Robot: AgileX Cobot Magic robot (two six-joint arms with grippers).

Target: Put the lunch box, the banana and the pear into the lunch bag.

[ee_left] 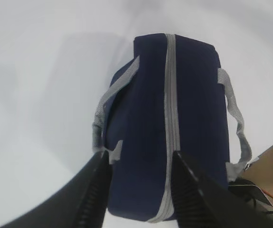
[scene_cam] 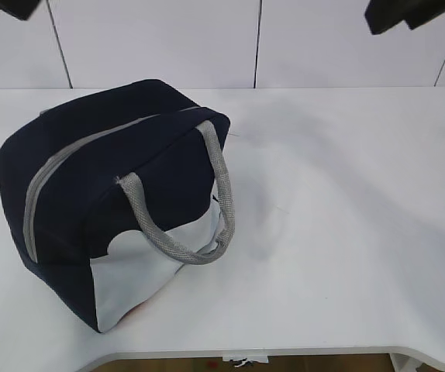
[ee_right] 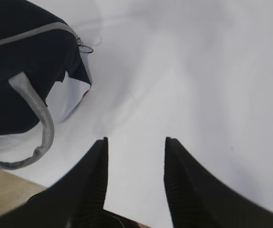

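Note:
The navy lunch bag (scene_cam: 106, 194) stands on the left of the white table, its grey zipper (scene_cam: 48, 174) closed along the top and a grey handle (scene_cam: 207, 209) hanging over the white side panel. It also shows in the left wrist view (ee_left: 170, 123) and the right wrist view (ee_right: 22, 76), where the metal ring pull (ee_right: 85, 48) lies at the bag's end. My left gripper (ee_left: 139, 159) hangs open and empty high above the bag. My right gripper (ee_right: 135, 140) is open and empty high above bare table. The lunch box, banana and pear are out of view.
The white table (scene_cam: 346, 217) stretches right of the bag, its front edge (scene_cam: 284, 353) near the bottom. A white panelled wall (scene_cam: 207, 39) stands behind. Both arms show only as dark shapes at the top corners of the exterior view.

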